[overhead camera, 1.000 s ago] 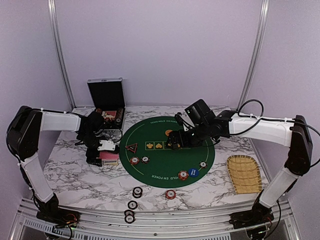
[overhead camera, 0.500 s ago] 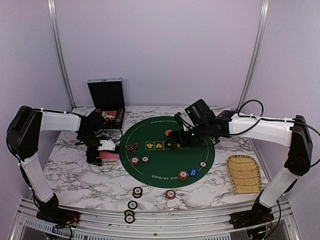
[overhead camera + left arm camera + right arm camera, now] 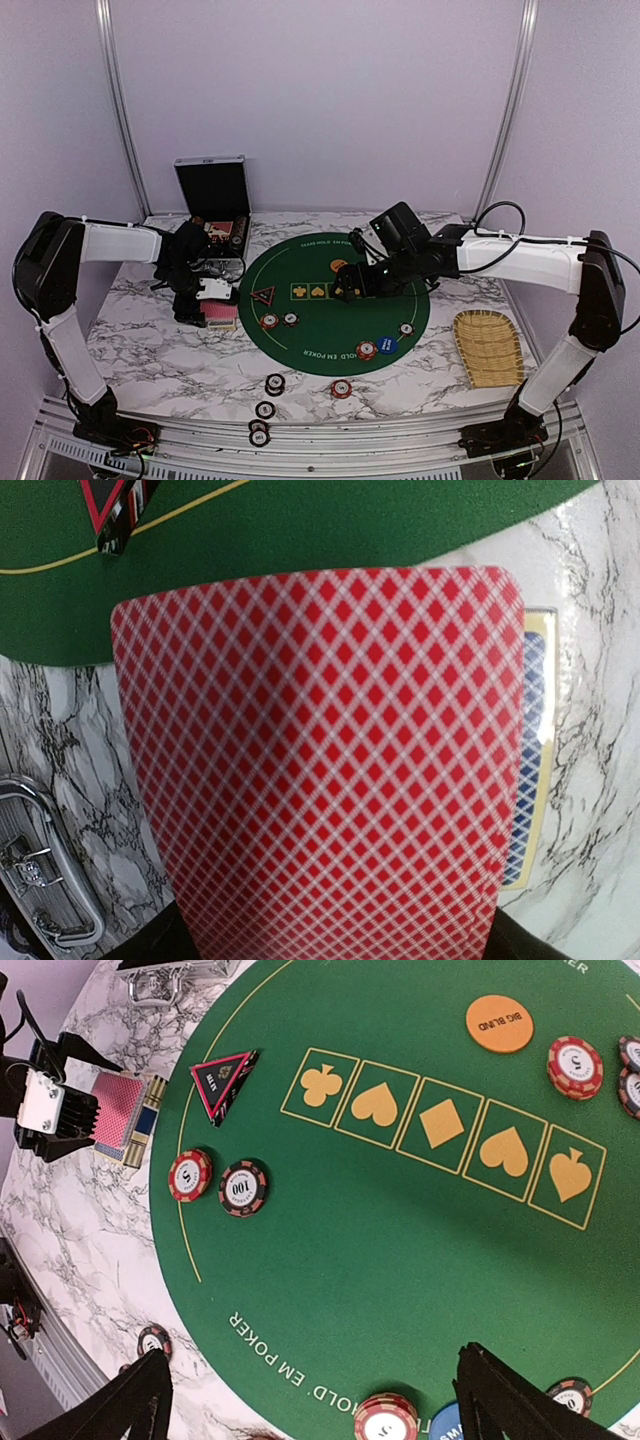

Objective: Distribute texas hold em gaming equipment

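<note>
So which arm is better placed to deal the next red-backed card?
Left. The left gripper sits right at the red-backed cards beside the green mat, a card filling its wrist view. The right gripper hangs open over the mat's middle, away from them.

A robot-testing lab booth. Plain lilac walls [image 3: 320, 100] and slim metal poles [image 3: 118, 110] enclose a marble-patterned surface [image 3: 150, 350]. A white-and-black left arm [image 3: 110, 243] and right arm [image 3: 520, 255] rise from an aluminium rail frame [image 3: 350, 440] at the near edge, trailing black cables. A green poker mat [image 3: 330, 320] and poker chips [image 3: 367, 350] lie on the surface.
</note>
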`<move>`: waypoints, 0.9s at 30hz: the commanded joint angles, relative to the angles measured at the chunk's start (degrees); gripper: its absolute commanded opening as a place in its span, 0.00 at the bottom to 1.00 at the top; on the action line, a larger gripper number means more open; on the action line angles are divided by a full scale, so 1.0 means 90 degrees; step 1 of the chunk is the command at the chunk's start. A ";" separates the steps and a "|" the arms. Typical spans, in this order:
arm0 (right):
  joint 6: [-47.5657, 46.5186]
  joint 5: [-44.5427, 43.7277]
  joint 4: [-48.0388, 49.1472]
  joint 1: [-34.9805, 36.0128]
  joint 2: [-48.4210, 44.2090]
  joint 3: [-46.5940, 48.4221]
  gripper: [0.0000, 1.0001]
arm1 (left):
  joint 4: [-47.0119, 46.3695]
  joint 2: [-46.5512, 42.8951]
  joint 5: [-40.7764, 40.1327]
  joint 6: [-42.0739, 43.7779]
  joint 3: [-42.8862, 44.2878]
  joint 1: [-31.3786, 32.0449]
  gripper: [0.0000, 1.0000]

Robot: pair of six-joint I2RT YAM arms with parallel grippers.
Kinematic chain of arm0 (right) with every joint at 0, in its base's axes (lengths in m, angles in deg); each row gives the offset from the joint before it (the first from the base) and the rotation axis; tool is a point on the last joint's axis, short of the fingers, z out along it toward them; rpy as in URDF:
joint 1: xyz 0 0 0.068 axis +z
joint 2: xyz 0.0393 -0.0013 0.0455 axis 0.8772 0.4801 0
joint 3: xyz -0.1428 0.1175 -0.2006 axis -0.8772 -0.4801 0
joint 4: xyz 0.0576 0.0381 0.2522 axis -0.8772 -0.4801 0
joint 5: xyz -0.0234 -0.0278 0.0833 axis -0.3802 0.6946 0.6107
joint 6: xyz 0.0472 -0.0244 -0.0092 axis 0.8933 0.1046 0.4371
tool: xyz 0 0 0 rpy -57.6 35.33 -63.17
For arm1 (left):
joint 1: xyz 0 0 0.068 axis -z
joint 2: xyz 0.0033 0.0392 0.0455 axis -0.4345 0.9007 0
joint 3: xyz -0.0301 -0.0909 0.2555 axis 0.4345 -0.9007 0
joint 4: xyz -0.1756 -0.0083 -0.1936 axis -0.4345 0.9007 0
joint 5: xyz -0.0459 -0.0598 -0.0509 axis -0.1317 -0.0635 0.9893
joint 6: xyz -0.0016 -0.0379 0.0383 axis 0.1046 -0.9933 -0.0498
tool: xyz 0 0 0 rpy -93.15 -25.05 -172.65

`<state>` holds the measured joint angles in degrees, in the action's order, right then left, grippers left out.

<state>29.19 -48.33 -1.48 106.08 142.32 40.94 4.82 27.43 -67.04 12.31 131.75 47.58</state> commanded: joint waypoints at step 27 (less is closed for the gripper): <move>0.0620 0.1221 0.1511 0.0059 0.0695 0.0103 0.90 | -0.0553 -0.0435 0.0138 -0.0217 -0.0538 0.0017 0.32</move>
<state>33.06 -40.55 7.70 106.10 146.78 40.17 0.47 25.53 -67.10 11.00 128.56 47.58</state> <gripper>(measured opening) 0.902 0.645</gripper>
